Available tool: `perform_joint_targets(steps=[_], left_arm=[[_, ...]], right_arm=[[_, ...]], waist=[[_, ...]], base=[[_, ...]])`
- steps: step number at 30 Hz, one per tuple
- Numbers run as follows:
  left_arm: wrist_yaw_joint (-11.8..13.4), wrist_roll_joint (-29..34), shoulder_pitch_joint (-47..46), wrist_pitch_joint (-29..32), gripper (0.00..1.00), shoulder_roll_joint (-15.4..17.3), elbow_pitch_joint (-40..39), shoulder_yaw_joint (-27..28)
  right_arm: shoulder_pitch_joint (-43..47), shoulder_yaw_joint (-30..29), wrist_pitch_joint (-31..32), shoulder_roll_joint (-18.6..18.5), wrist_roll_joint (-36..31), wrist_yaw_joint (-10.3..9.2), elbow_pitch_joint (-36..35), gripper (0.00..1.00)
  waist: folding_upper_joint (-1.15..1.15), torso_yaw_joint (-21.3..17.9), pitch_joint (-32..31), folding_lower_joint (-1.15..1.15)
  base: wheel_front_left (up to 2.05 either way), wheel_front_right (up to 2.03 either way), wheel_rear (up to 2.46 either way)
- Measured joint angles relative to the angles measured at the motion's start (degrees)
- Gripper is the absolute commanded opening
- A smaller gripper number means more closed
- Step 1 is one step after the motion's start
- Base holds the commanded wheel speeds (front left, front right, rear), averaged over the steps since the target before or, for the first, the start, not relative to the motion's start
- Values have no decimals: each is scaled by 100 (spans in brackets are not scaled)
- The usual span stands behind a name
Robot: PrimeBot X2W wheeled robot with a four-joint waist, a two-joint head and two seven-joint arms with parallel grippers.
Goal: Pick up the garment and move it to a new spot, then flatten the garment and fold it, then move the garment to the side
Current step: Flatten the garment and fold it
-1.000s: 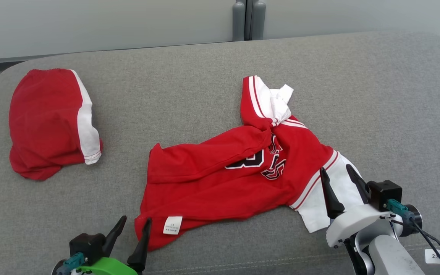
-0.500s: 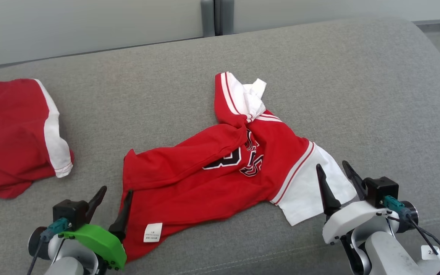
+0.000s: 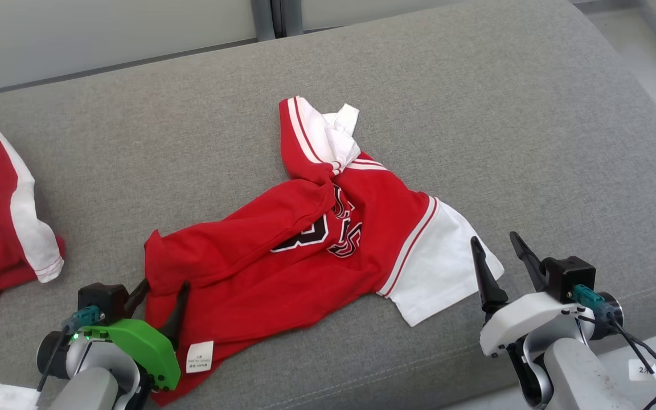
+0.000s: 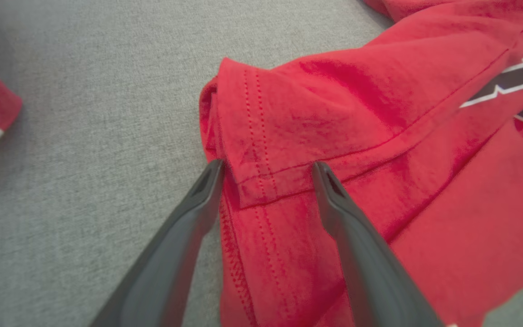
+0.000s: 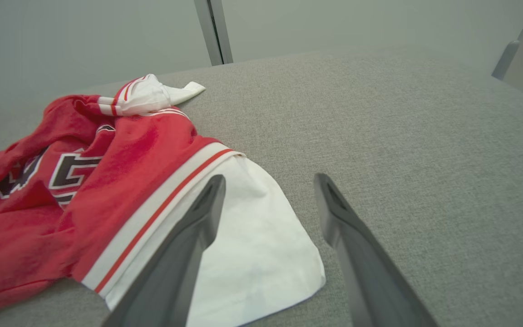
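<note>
The red shirt [image 3: 282,267] lies crumpled in the middle of the head view, on a big grey cushion [image 3: 504,114]. It has black numbers on it and white sleeves with red stripes. One white sleeve [image 3: 442,267] lies flat toward the lower right. The other sleeve [image 3: 328,134] is bunched up at the top of the shirt. A small white label [image 3: 199,356] sticks out at the shirt's bottom edge, in the lower left.

The left gripper [image 3: 162,290] sits in the lower left of the head view, right at the shirt's red corner. Its two dark fingers are spread wide and hold nothing. In the left wrist view, the folded red hem lies between the two fingertips.

The right gripper [image 3: 494,239] sits in the lower right, just beside the flat white sleeve. Its fingers are spread wide too, and it is empty. In the right wrist view, one finger is in front of the sleeve and the other is in front of bare cushion.

Another red and white cloth [image 3: 3,216] lies at the left edge, well apart from the shirt.
</note>
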Motion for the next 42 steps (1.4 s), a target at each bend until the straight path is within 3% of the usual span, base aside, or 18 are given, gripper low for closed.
perform_joint_targets(steps=[1,2,3,4,9,22,29,42], left_arm=[[-4,-67,-34,38,100,-16,60,-42],[-4,-98,-68,82,47,-23,108,-122],[-4,-136,-95,82,28,-33,130,-190],[-8,-152,-139,86,3,-27,148,-267],[-12,-333,-556,90,0,135,68,-725],[-13,-698,-1886,69,0,987,-455,-1463],[-13,-857,-2388,-21,0,1332,-614,-1597],[-14,-840,-2990,-191,0,1636,-621,-1802]], right_arm=[[-1,-2,0,0,0,0,1,100],[-2,-4,0,1,0,0,1,100],[-3,-4,0,0,0,0,3,100],[-5,-5,0,1,-1,0,3,100],[-37,-1,0,-4,-2,0,7,100],[-71,116,0,13,4,0,34,100],[-85,141,0,30,56,0,29,100],[-85,111,0,55,54,0,-32,100]], waist=[[0,-8,13,0],[0,-12,24,0],[0,-11,32,0],[0,-6,36,0],[0,45,49,0],[0,-104,2,0],[0,-272,-36,0],[0,-393,17,0]], base=[[0,0,0],[0,0,0],[0,0,0],[0,0,0],[0,0,0],[0,0,0],[0,0,0],[0,0,0]])
